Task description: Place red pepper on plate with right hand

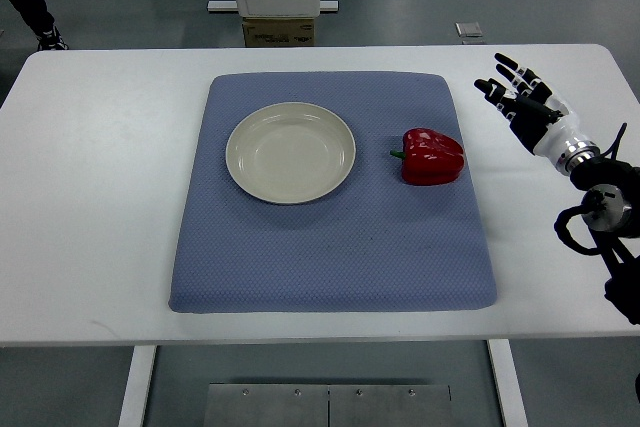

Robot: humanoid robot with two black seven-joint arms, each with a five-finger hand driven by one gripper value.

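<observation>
One red pepper (432, 156) lies right of one plate (290, 152) on one blue mat (300, 267). The right hand (522, 99) hovers spread, holding nothing, farther right.

- You had no legible text, label, brand, number or sign anywhere in this view.
- The brown box (279, 32) beyond the far edge of the worktop (100, 197) carried some dark print, but it was too small and blurred for you to read.
</observation>
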